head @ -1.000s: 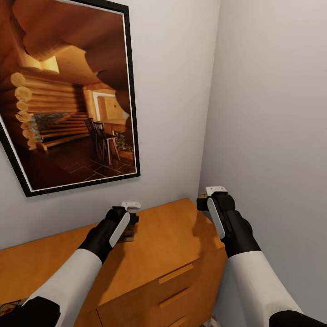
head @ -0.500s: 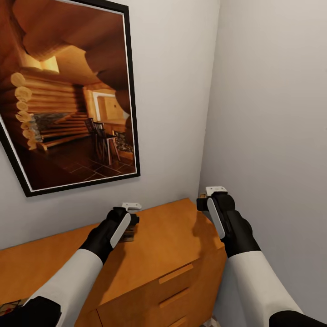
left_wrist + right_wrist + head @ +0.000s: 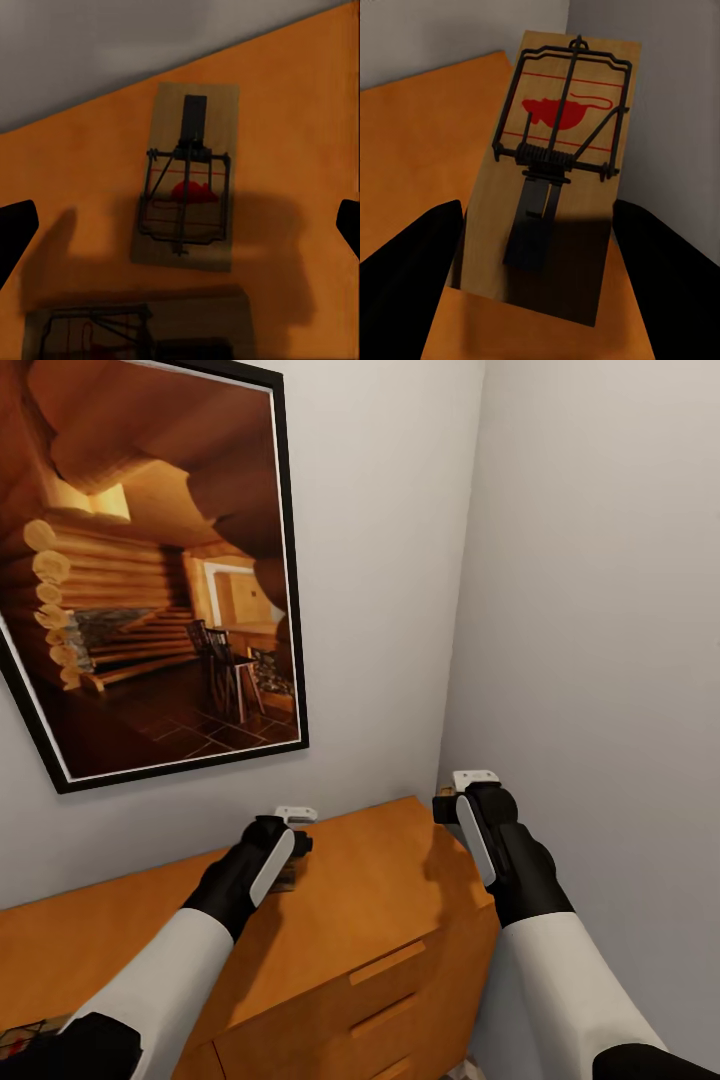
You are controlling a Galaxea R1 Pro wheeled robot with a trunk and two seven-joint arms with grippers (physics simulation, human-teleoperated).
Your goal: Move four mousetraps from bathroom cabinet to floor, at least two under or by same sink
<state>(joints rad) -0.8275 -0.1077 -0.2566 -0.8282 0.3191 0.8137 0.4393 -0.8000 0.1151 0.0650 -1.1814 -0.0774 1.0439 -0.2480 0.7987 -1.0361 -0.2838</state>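
Left gripper: fingers spread wide, hovering above the cabinet top, nothing held.
Right gripper: pinched one mousetrap, lifted at the cabinet's corner by the wall.
Mousetraps on cabinet: one lay flat beneath the left gripper; another just beside it, in shadow.

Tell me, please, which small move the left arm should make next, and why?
Probably lower the left gripper straight down. Its fingers stand wide apart on either side of a mousetrap lying flat on the cabinet, not yet touching it. The right gripper already holds another mousetrap.
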